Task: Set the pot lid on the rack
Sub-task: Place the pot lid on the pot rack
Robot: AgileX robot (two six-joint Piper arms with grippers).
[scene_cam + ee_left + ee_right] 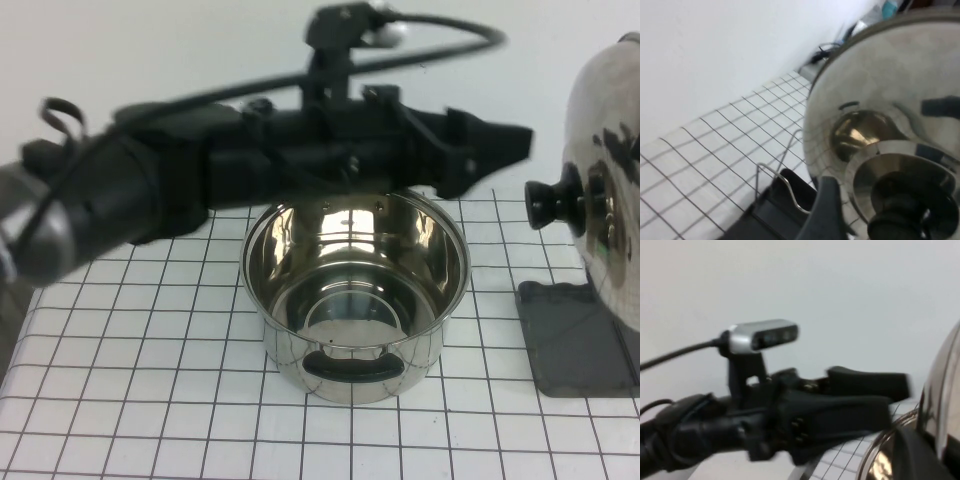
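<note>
Left fingers, parted and empty, point at the pot lid held above the rack.

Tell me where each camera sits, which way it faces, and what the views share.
High view: raised on the robot's side, angled down at the pot; left gripper reaches across above it.
Left wrist view: on the left arm, facing the pot lid held above the rack.
Right wrist view: on the right arm, facing the left arm; right gripper at lower right.
All three views share the lid.
</note>
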